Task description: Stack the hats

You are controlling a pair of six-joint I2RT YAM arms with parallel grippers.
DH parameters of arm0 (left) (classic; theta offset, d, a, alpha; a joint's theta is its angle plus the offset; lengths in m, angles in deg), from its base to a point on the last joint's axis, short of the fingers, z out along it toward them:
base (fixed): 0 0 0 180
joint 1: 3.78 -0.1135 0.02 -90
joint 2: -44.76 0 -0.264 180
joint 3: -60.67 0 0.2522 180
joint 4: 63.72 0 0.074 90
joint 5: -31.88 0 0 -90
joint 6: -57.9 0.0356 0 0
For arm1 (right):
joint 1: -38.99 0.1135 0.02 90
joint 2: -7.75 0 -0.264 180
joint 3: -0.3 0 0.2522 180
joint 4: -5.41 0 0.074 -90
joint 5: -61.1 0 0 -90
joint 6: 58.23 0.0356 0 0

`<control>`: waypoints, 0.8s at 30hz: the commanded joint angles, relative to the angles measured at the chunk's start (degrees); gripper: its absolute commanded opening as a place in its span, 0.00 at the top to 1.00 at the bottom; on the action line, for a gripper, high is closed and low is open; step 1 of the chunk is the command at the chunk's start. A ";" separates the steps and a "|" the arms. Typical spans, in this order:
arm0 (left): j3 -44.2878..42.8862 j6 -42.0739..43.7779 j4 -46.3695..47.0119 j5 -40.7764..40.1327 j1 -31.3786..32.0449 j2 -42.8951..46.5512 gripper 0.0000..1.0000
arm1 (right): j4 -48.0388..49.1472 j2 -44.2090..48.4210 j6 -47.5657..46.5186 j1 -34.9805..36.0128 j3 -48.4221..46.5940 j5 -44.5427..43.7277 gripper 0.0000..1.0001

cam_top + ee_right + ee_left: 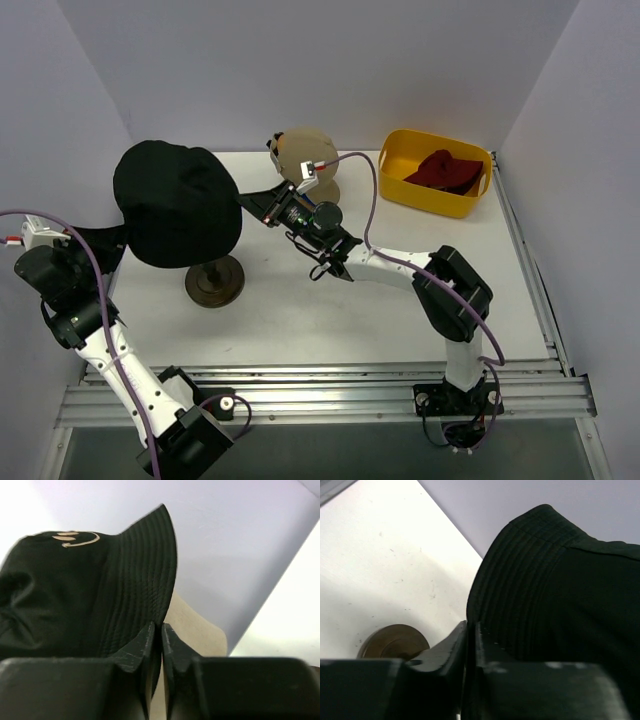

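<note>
Robotics lab test cell: left arm (pixel 110 350) and right arm (pixel 455 290), cabled, bolted to metal rails (pixel 330 400) at a white bench's (pixel 300 320) near edge, plain walls (pixel 300 60) around.

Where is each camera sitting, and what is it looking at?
Top camera: high behind, looking down at the table, left arm, right arm and black bucket hat.
Left wrist camera: on the left arm, looking past the left gripper at the hat's brim and the wooden stand.
Right wrist camera: on the right arm, looking past the right gripper at the same hat's brim.
All three share the black bucket hat.
</note>
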 commanded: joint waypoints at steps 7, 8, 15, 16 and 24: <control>-9.19 2.06 -10.62 -6.40 -0.22 0.58 0.44 | -8.51 7.01 -7.56 -3.60 -0.98 -0.67 0.75; -9.81 1.88 -11.41 -6.84 -0.22 0.23 0.42 | -10.17 7.62 -7.91 -3.86 -1.07 -0.85 0.74; -14.82 -0.76 -10.54 -10.62 -0.22 -0.38 0.34 | -18.17 7.37 -14.14 -5.45 -7.98 1.17 0.74; -16.83 -0.67 -10.71 -10.71 -0.30 -0.91 0.34 | -19.84 7.10 -17.20 -5.71 -9.75 2.21 0.74; -24.83 -1.11 -7.99 -6.94 0.92 -7.32 0.34 | -31.11 -0.45 -23.12 -6.32 -25.93 11.71 0.67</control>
